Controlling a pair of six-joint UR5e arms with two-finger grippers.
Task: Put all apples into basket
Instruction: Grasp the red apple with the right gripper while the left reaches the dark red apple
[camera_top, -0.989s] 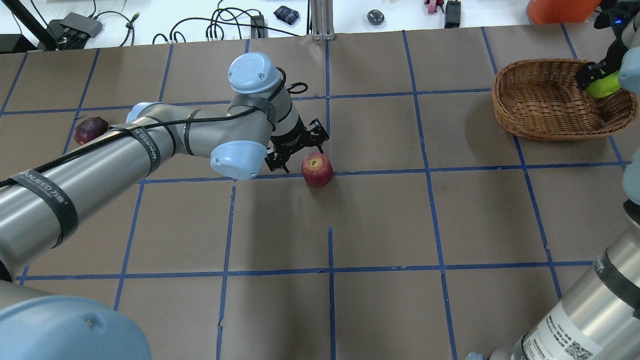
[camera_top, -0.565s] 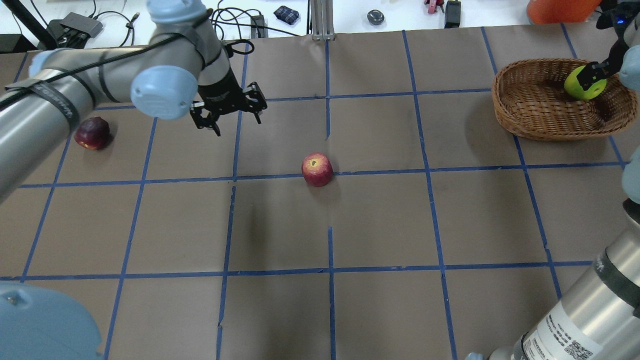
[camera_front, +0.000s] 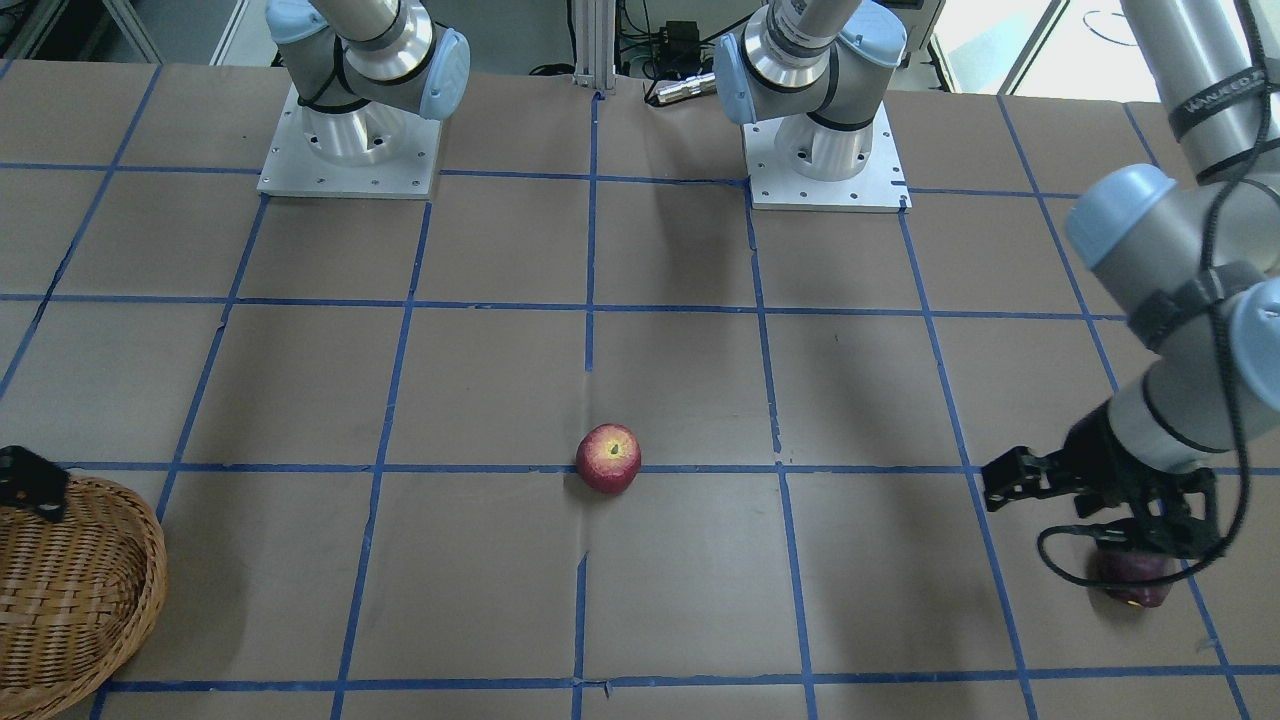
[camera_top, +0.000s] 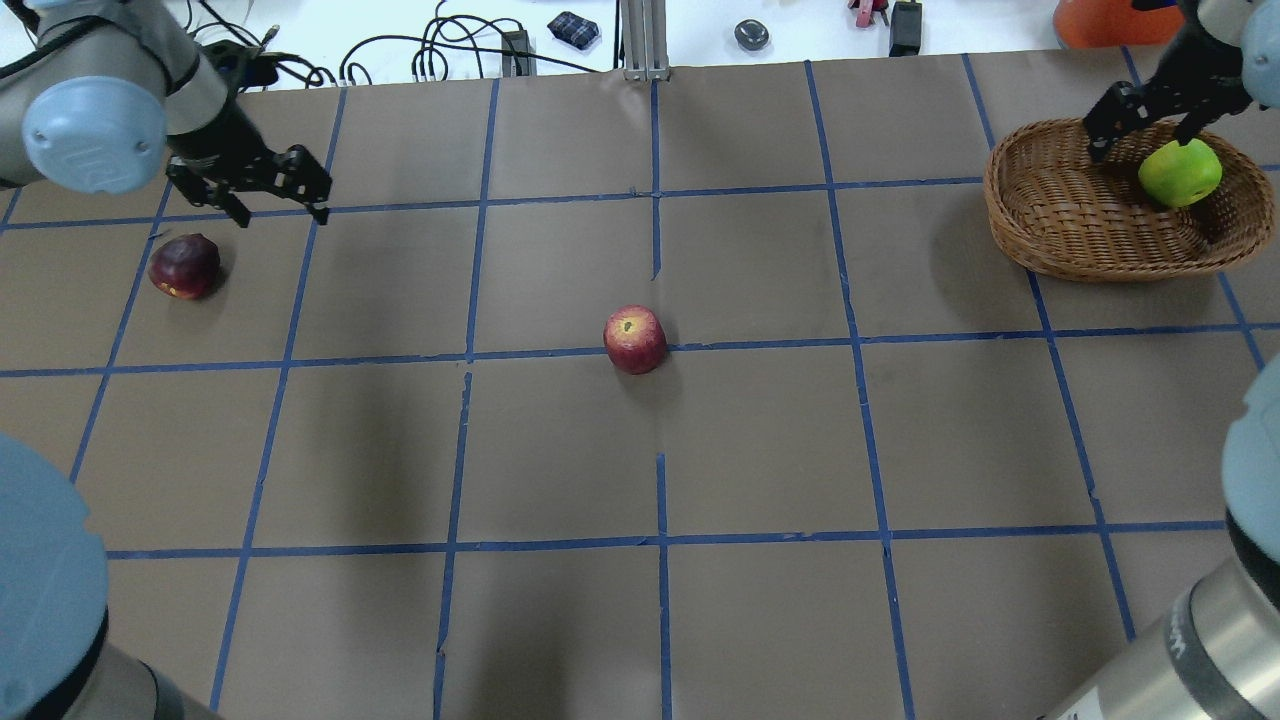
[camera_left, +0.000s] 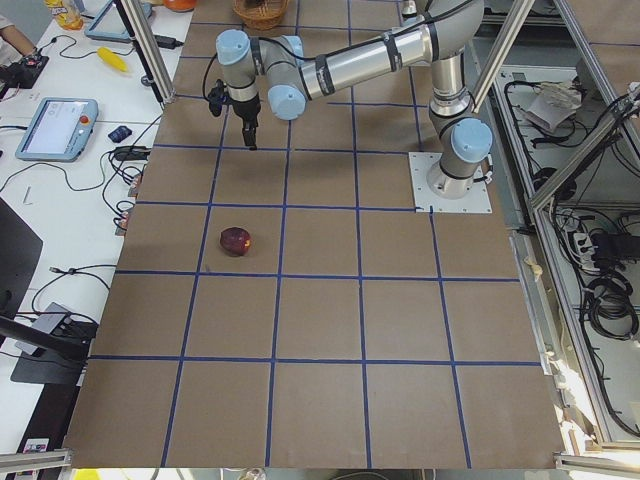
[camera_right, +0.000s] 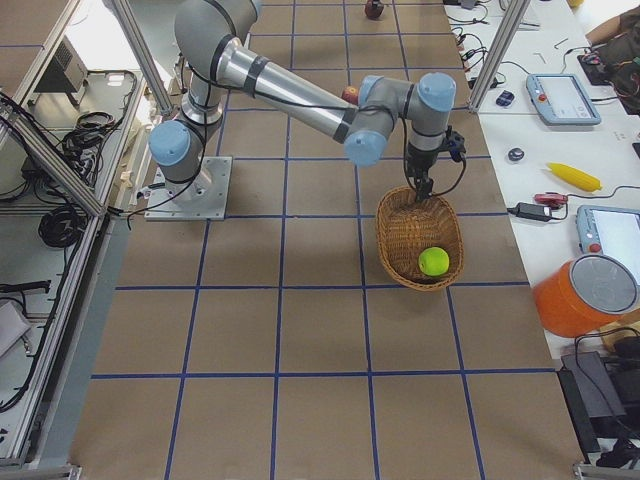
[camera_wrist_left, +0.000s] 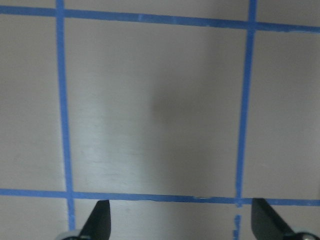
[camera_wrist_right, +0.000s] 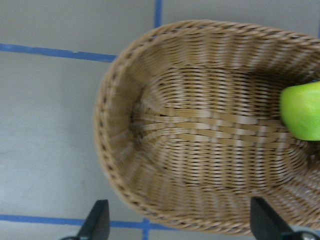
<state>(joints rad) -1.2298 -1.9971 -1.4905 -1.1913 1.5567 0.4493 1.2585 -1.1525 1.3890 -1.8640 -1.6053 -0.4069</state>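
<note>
L fingers (camera_wrist_left: 100, 222) apart over tabletop (camera_top: 760, 450) nr maroon apple (camera_top: 184, 265); R fingers (camera_wrist_right: 97, 220) apart over basket (camera_top: 1060, 262) w/ green apple (camera_top: 1180, 172) inside.

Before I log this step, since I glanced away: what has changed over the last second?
The left gripper swung from beside the red apple to the table's left and is now open near the maroon apple. The right gripper let go of the green apple, which now lies in the basket, and hangs open above it. The red and maroon apples and the basket stayed put.
</note>
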